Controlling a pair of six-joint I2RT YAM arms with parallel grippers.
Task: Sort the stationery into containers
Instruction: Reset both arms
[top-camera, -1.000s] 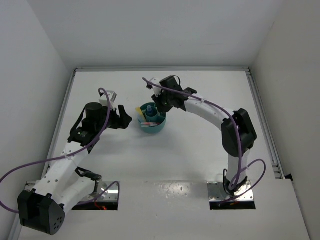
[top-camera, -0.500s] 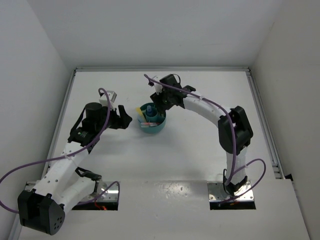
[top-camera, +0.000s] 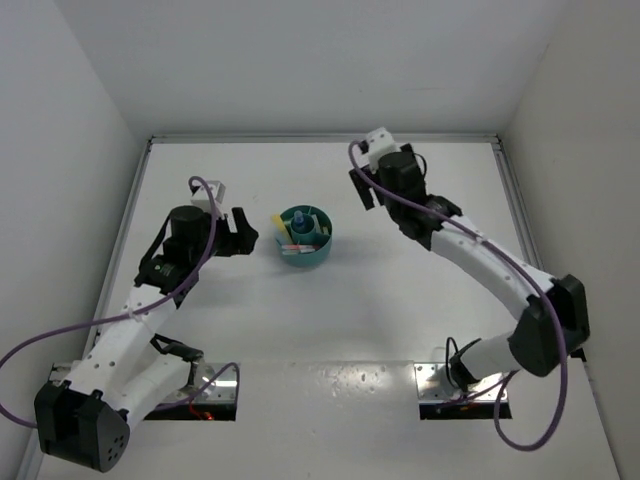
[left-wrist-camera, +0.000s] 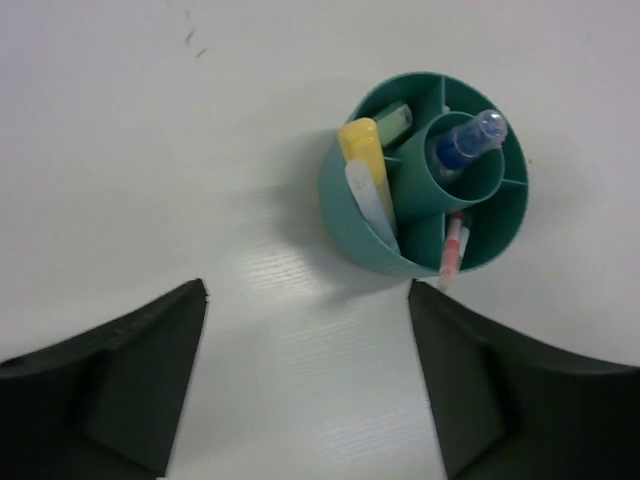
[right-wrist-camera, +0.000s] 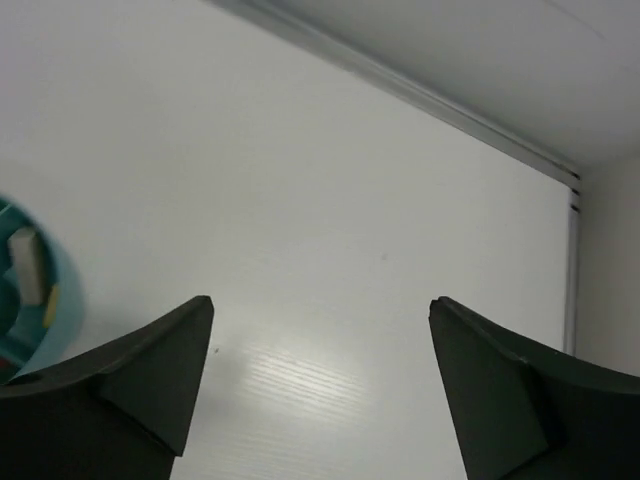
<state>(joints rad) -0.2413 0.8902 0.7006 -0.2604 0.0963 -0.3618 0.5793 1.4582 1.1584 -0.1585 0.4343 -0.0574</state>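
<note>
The teal round container (top-camera: 318, 252) stands mid-table, with its rim (left-wrist-camera: 338, 212) close ahead in the left wrist view. A blue-capped tube (left-wrist-camera: 466, 145) stands in its central well. A yellow stick (left-wrist-camera: 361, 150), a pale stick (left-wrist-camera: 368, 203), a mint-green stick (left-wrist-camera: 396, 116) and a pink stick (left-wrist-camera: 452, 250) stand in the outer compartments. My left gripper (top-camera: 243, 232) hangs just left of the container, open (left-wrist-camera: 307, 290), with only bare table between its fingers. My right gripper (top-camera: 362, 188) sits to the container's right and further back, open and empty (right-wrist-camera: 321, 301). The container's edge (right-wrist-camera: 30, 300) shows at that view's left.
A metal rail (right-wrist-camera: 400, 88) runs along the table's far edge under the back wall. White walls close in the left and right sides. Purple cables loop off both arms, and two base plates (top-camera: 463, 385) lie at the near edge.
My right gripper has lifted off the container, swung right and back, and opened. My left gripper has opened a little wider and has hardly moved.
</note>
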